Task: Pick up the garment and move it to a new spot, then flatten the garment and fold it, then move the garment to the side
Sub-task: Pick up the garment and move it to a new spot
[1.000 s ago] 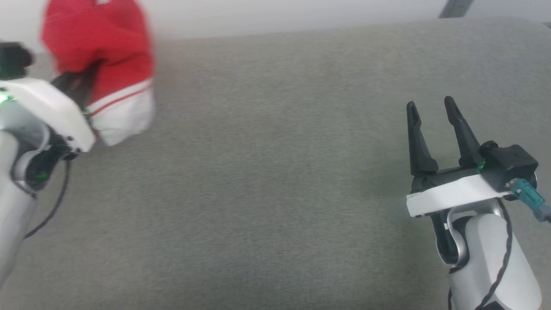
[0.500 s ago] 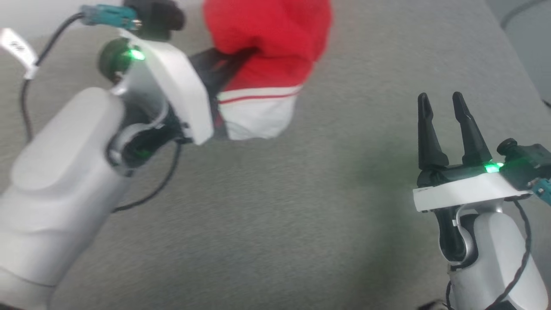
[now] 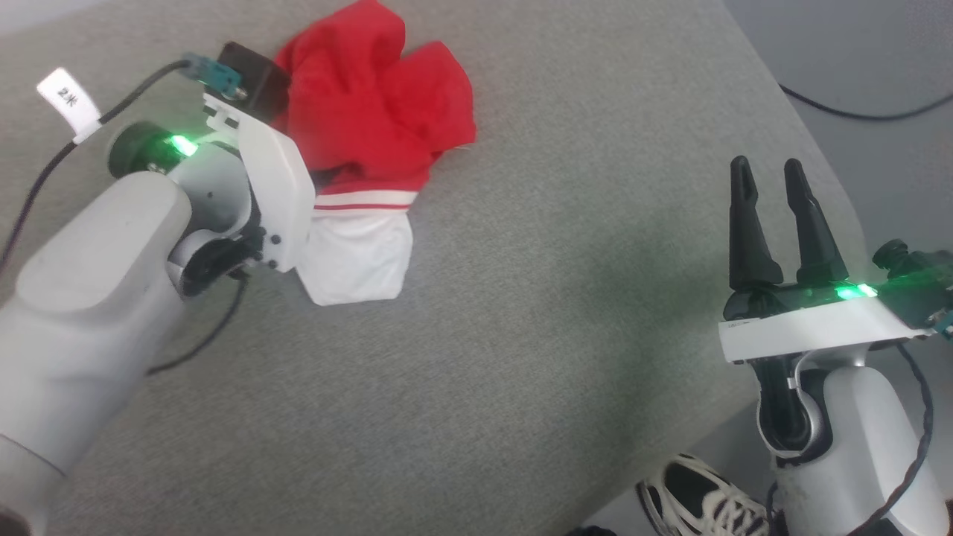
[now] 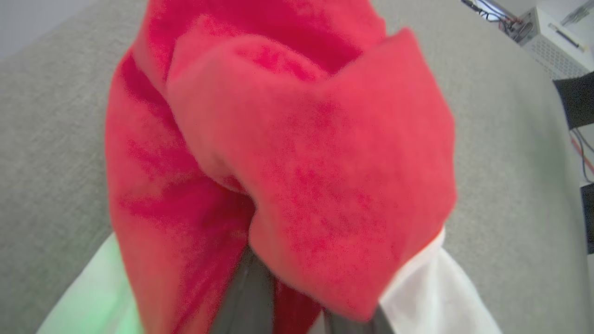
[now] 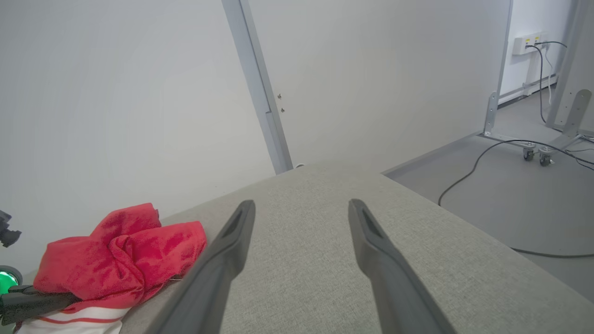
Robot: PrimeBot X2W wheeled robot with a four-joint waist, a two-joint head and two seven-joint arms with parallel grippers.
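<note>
Where it ends, the crumpled garment (image 3: 372,112) is white.

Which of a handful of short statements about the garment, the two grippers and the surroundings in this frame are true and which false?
1. The garment lies bunched up, not flattened. True.
2. The right gripper holds a corner of the garment. False: its jaws are open and empty, well apart from the garment.
3. The left gripper has its jaws shut on the garment. True.
4. The garment's white panel is the end farthest from the robot. False: in the head view it is the nearer end, with the red bunch beyond it.
5. A shoe shows on the floor past the edge of the grey surface. True.
</note>
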